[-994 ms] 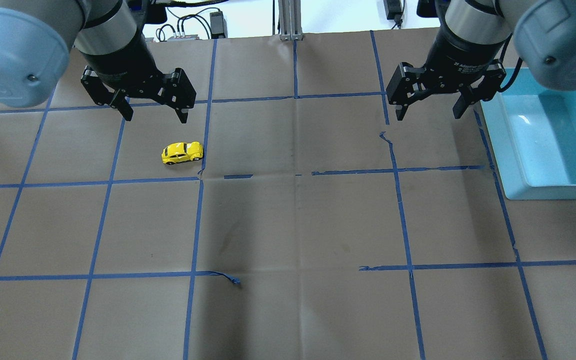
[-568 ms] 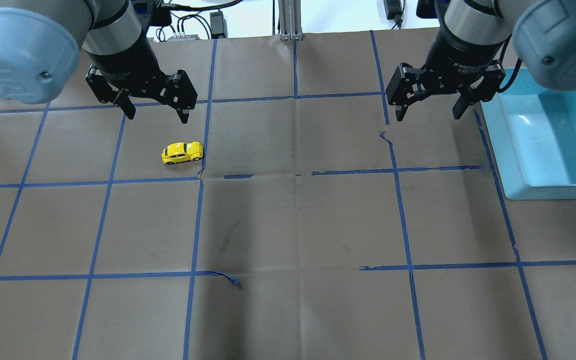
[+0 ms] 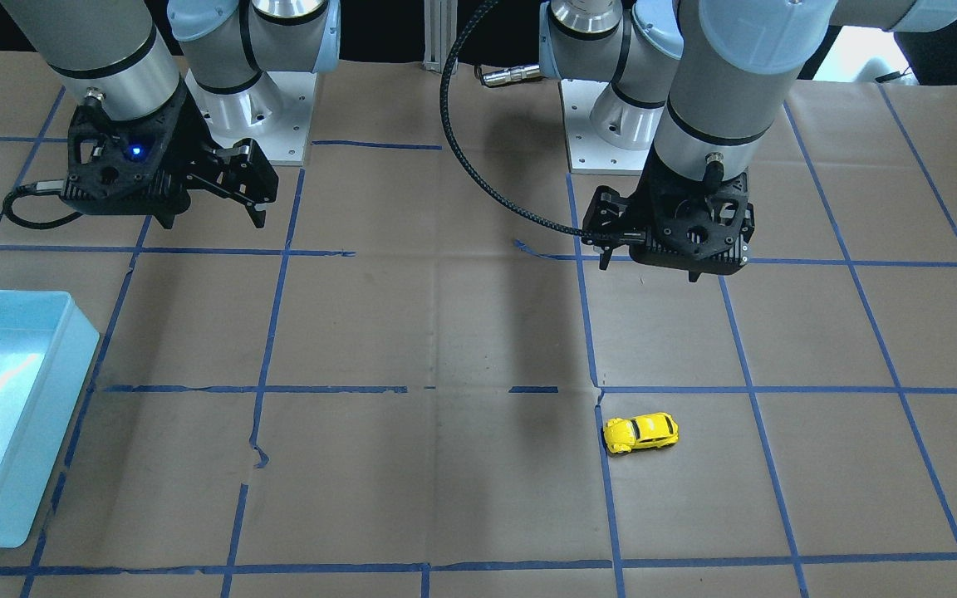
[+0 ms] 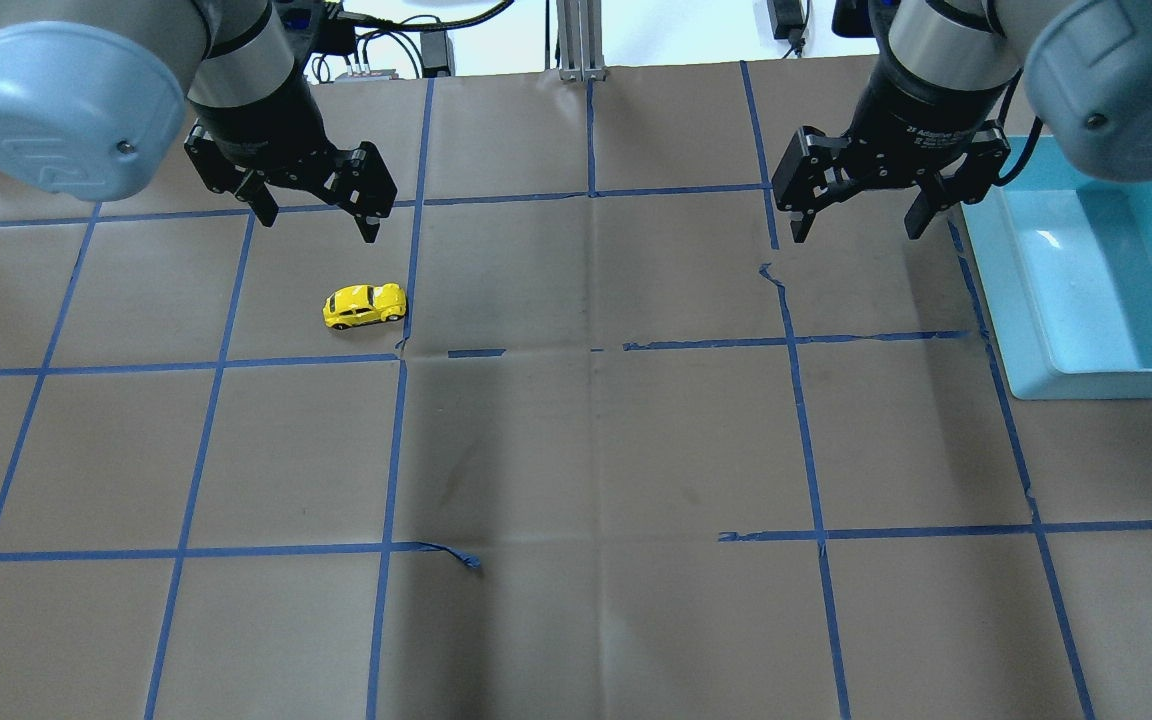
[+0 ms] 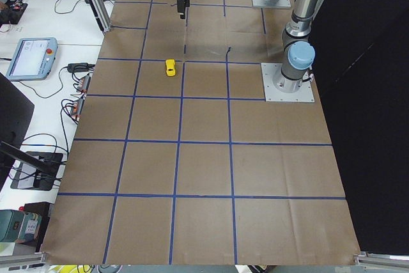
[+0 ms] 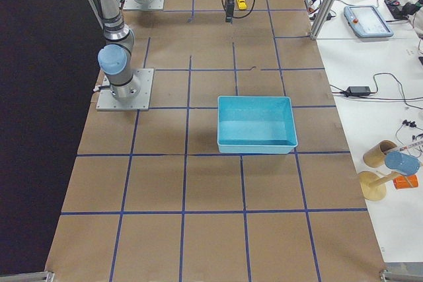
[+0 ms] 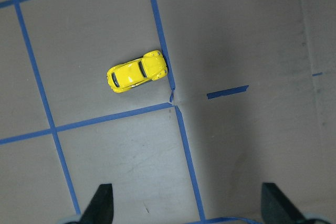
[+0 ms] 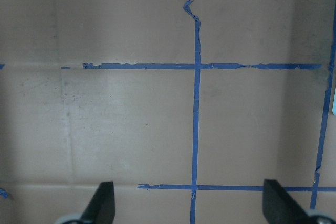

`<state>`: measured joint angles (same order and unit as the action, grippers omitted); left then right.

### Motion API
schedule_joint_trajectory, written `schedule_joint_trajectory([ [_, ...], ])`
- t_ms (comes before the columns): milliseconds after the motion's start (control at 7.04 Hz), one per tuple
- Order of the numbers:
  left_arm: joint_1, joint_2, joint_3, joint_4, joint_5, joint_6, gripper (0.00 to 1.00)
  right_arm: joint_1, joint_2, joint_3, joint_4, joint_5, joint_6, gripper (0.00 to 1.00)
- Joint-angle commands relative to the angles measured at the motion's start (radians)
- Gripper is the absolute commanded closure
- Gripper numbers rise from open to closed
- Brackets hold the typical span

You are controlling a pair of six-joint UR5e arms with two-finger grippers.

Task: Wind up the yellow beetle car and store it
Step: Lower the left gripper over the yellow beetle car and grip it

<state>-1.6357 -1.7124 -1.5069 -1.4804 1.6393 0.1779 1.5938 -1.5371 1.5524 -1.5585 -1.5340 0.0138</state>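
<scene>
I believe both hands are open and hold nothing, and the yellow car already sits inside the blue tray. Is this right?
One part is wrong. The left hand and the right hand are open and hold nothing, but the yellow car is not inside the blue tray. It sits on the brown paper beside a blue tape line, near the left hand. The overhead view shows this.

We see the bin cut by the overhead view's right edge and the front view's left edge; in the front view the left gripper hides most of its fingers behind its own body; in both side views the car is too small for us to tell details.
</scene>
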Motion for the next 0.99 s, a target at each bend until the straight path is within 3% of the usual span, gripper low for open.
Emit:
schedule_joint_trajectory([
  [0, -0.001, -0.059, -0.001, 0.107, -0.01, 0.206, 0.01, 0.0, 0.0, 0.002, 0.0, 0.0, 0.0, 0.0],
  [852, 0.06, -0.232, -0.003, 0.225, -0.012, 0.804, 0.01, -0.003, -0.003, 0.02, -0.002, 0.002, -0.002, 0.0],
])
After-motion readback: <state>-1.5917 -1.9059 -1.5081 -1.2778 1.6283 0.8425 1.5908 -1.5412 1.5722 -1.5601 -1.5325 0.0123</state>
